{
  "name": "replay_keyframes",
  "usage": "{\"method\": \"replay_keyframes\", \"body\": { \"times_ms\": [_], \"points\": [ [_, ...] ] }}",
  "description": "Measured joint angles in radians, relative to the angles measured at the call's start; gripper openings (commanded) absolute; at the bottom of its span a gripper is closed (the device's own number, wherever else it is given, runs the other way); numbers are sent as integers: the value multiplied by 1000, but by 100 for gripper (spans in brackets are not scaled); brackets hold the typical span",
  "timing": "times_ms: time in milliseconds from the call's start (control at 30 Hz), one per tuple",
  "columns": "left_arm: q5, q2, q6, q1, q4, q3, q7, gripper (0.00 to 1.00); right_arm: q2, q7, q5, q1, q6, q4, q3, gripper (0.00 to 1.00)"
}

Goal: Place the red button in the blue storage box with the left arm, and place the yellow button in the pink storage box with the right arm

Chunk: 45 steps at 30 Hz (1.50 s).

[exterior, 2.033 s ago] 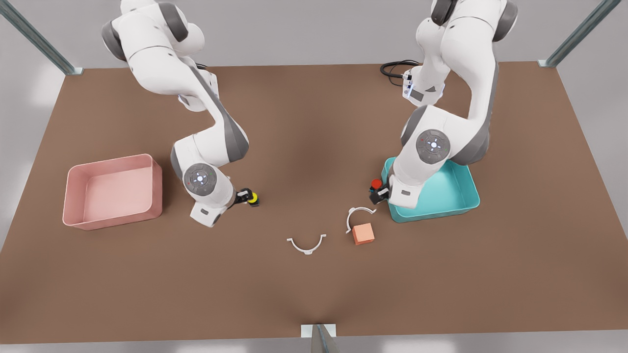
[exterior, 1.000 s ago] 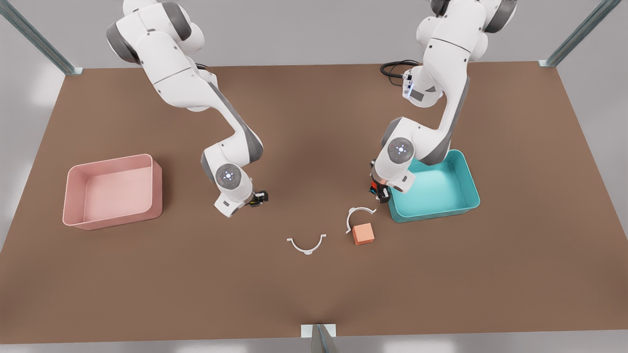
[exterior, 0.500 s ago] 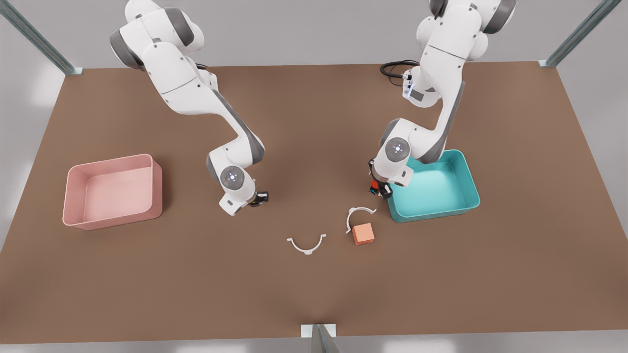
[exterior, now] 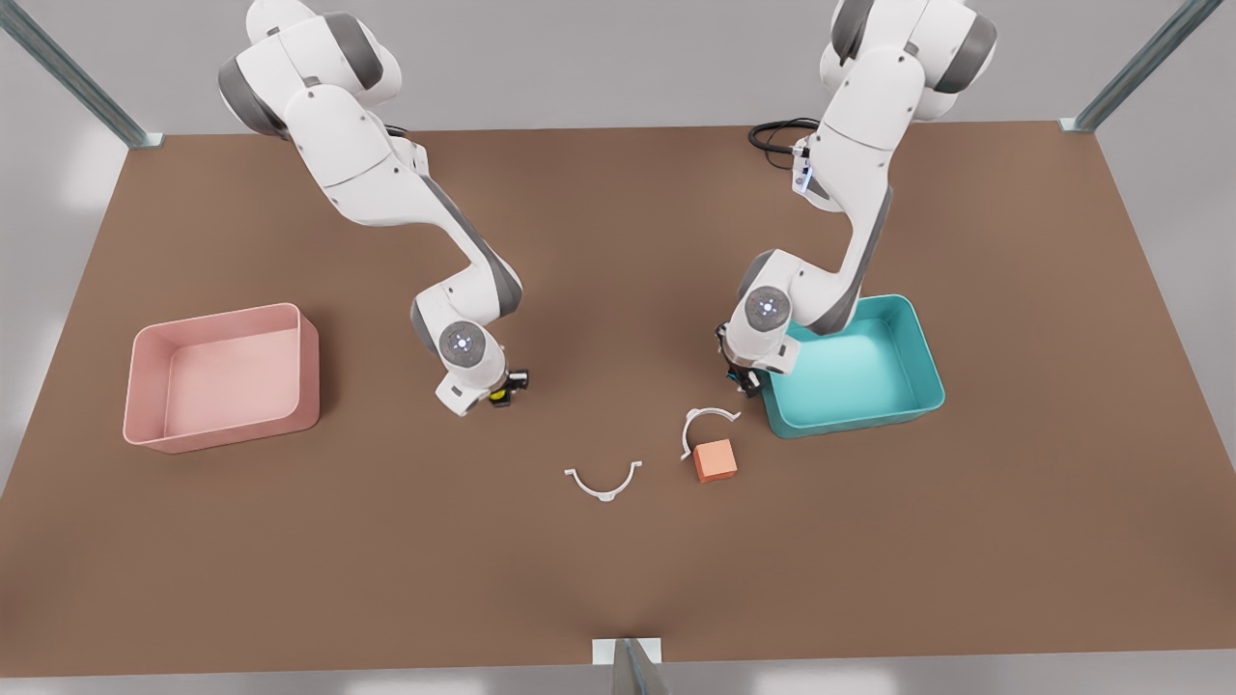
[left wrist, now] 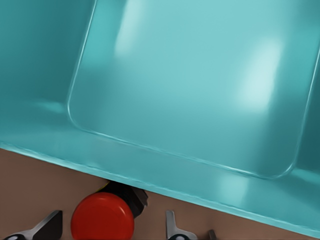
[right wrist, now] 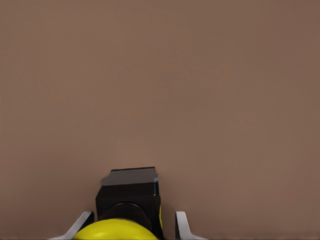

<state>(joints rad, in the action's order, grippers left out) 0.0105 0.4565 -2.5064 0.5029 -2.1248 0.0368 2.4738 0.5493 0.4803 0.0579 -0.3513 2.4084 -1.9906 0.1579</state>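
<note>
The red button (left wrist: pixel 102 217) stands on the table just outside the blue storage box (exterior: pixel 850 422), close to its near wall (left wrist: pixel 150 170). My left gripper (exterior: pixel 744 379), on the front view's right, is open, its fingers (left wrist: pixel 172 225) straddling the red button with gaps on both sides. The yellow button (exterior: pixel 498 394), on a black base (right wrist: pixel 129 190), rests on the table at centre-left. My right gripper (exterior: pixel 502 384) is down over it and open, a finger on each side (right wrist: pixel 181 222). The pink storage box (exterior: pixel 222 425) sits far off on the front view's left.
An orange cube (exterior: pixel 716 460) and a white curved clip (exterior: pixel 705 422) lie just in front of the blue box's near corner. Another white clip (exterior: pixel 603 483) lies mid-table. A black cable (exterior: pixel 772 135) is coiled at the back edge.
Both arms have swung their wrists inward and come down over the buttons, so the grippers now cover them from above. Neither button nor either box has moved.
</note>
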Motion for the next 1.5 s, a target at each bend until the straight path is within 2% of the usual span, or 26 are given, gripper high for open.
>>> {"method": "replay_keyframes", "body": {
  "times_ms": [67, 200, 233, 300, 367, 533, 600, 633, 733, 1000, 1200, 1267, 1500],
  "points": [
    [-2, 0, -13, 0, -14, 0, 6, 100, -1, 1, 0, 0, 11, -3, 0, 64],
    [-10, -2, -33, -1, -31, 0, 15, 100, 1, 4, 12, 2, 26, 19, 0, 65],
    [-11, -2, -37, -1, -32, 0, 18, 96, 2, 4, 20, 4, 28, 23, 0, 65],
    [-14, -3, -42, -1, -33, 0, 21, 75, 3, 5, 30, 5, 32, 25, 0, 63],
    [-17, -4, -45, -1, -32, 0, 24, 69, 4, 6, 35, 8, 34, 22, 0, 63],
    [-20, -11, -50, -5, -32, 0, 27, 69, 14, 8, 41, 7, 37, 19, 0, 60],
    [-21, -31, -48, -6, -32, 0, 26, 69, 17, 7, 40, 6, 38, 19, 0, 49],
    [-21, -43, -45, -5, -32, 0, 25, 69, 17, 5, 39, 6, 38, 19, 0, 49],
    [-21, -64, -32, -2, -32, 0, 23, 61, 14, 1, 36, 6, 38, 25, 0, 49],
    [-21, -62, -15, -4, -33, 0, 14, 60, -28, -16, 36, 50, -62, 200, -11, 49],
    [-21, -66, -11, -8, -46, -2, 4, 60, -43, -73, 37, 181, -215, 327, -9, 49],
    [-20, -66, -10, -9, -46, -2, 0, 53, -77, -100, 37, 221, -276, 332, -5, 49],
    [-18, -144, 31, -10, -43, -1, -20, 53, -242, -214, 34, 395, -435, 204, 6, 49]
  ]
}}
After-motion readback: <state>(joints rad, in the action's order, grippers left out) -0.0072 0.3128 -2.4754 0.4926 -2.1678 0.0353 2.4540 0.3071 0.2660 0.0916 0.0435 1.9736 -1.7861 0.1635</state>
